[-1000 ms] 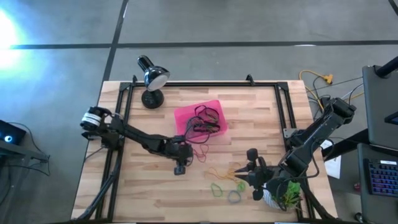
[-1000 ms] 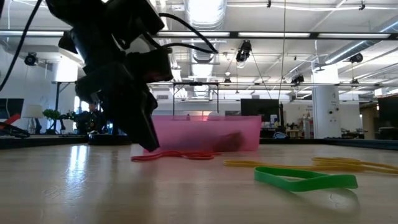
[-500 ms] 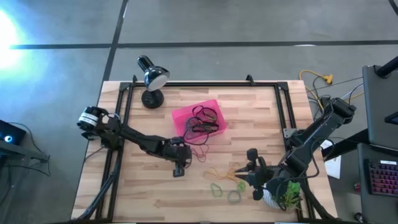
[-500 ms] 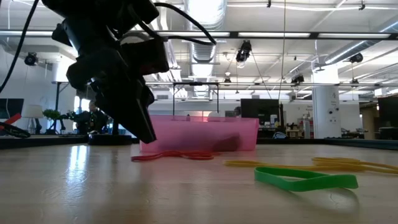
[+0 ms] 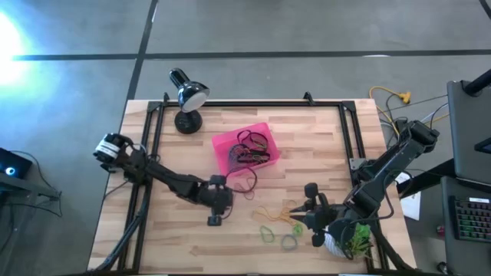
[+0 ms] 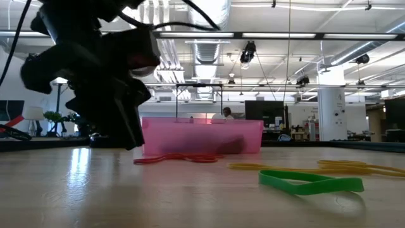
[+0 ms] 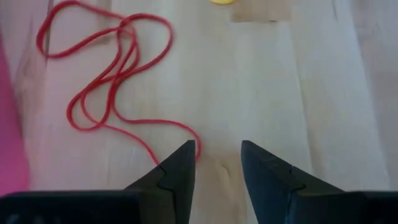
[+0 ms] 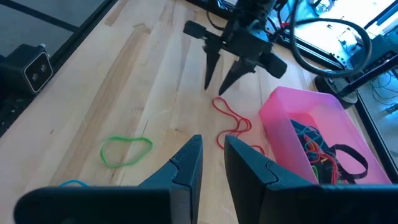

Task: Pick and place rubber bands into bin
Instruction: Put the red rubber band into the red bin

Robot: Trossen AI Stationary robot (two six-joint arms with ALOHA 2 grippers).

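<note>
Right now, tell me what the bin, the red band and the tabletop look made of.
Bin: bright pink, slightly see-through plastic, it seems; contents show faintly through its wall in the low view.
Red band: thin rubber by the look, lying in limp loops.
Tabletop: pale wood planks, with visible grain and seams.

Pale wooden table top (image 5: 322, 146) with visible grain, smooth, faintly glossy in the low view. Translucent pink plastic bin (image 6: 202, 135), smooth-walled. Thin matt red rubber band (image 7: 106, 81) on bare wood; flat green band (image 6: 310, 182) with slight sheen. Matt black fingers (image 7: 177, 171) on left gripper (image 7: 217, 163).
</note>
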